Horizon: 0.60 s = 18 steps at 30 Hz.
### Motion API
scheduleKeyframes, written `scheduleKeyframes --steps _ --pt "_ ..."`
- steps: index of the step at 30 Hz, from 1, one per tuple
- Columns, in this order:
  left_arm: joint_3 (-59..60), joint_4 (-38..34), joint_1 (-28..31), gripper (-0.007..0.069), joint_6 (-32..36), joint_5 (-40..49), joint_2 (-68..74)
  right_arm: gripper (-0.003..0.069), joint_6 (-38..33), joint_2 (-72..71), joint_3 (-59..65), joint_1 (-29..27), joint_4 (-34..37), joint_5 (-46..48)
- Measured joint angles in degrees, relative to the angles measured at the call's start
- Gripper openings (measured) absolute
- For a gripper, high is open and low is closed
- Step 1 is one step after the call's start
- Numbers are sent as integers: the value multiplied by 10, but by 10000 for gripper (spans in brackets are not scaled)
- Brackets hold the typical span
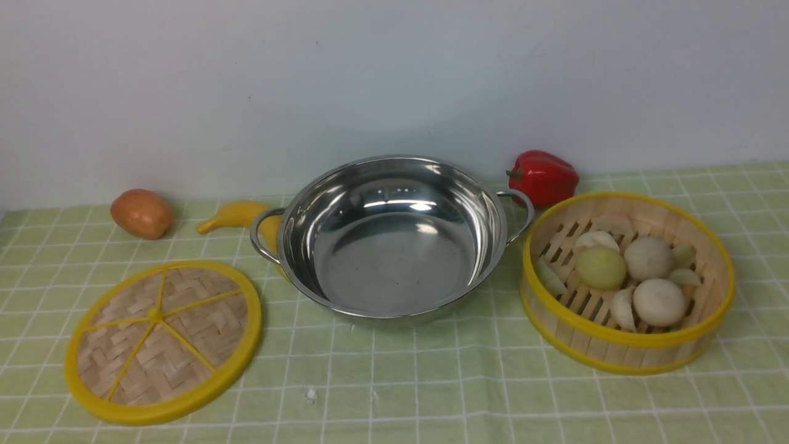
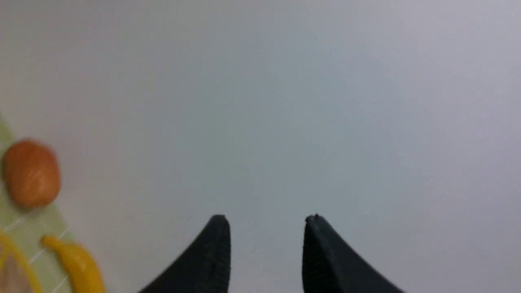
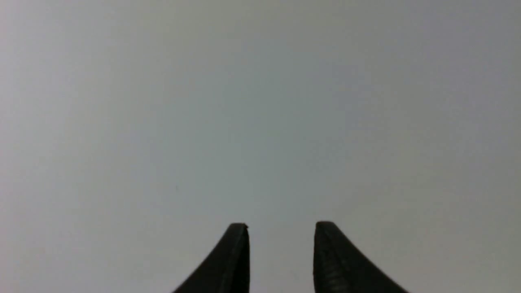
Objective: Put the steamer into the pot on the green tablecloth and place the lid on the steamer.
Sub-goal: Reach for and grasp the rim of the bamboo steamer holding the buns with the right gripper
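The shiny steel pot [image 1: 388, 237] stands empty at the middle of the green tablecloth [image 1: 431, 382]. To its right sits the steamer [image 1: 627, 280], a bamboo basket with yellow rims holding several round buns. The flat woven lid [image 1: 161, 340] lies on the cloth at the front left. Neither arm shows in the front view. My left gripper [image 2: 266, 221] is open with nothing between its black fingers, facing the pale wall. My right gripper [image 3: 281, 228] is open too, empty, and sees only the wall.
A brown potato [image 1: 142, 213] and a yellow banana [image 1: 237, 216] lie at the back left; the banana sits just behind the pot's left handle. A red bell pepper [image 1: 542, 177] stands behind the steamer. The wall rises close behind the cloth.
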Motion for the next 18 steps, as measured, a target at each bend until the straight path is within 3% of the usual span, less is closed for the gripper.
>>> scheduleKeyframes --steps 4,9,14,18 --pt "-86 123 0 234 71 41 50 243 -17 165 -121 0 -26 159" --pt "-185 285 0 182 129 247 191 243 -20 378 -232 0 -66 305" --pt "-255 407 0 134 132 452 362 243 -20 552 -288 0 -98 346" --pt "-292 436 0 116 132 509 488 243 -18 649 -304 0 -124 334"
